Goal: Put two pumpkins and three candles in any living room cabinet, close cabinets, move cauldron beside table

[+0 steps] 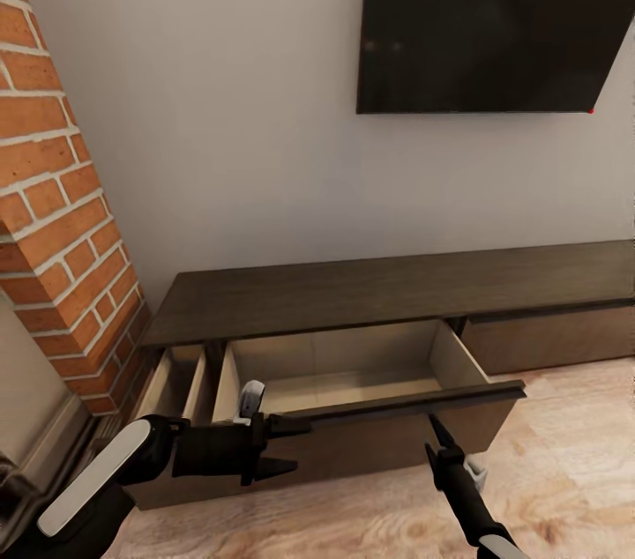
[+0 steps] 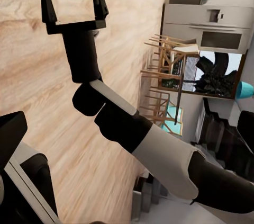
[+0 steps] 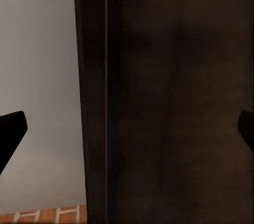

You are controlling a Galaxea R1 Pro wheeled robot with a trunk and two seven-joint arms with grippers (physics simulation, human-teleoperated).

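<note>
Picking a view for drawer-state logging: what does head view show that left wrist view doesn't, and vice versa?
Head view alone: the long dark-brown wooden cabinet with a pulled-out pale-beige-lined drawer that looks empty, a narrower open drawer beside it, the red brick column, the black wall screen, and the left pincer at the drawer front.

Left wrist view alone: wooden dining chairs and grey kitchen units behind.

Both: the open right pincer and the light wood floor.

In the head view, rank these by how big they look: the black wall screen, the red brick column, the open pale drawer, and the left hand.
1. Black wall screen
2. Red brick column, close to the screen
3. Open pale drawer
4. Left hand

Nearness inflates the hand.
</note>
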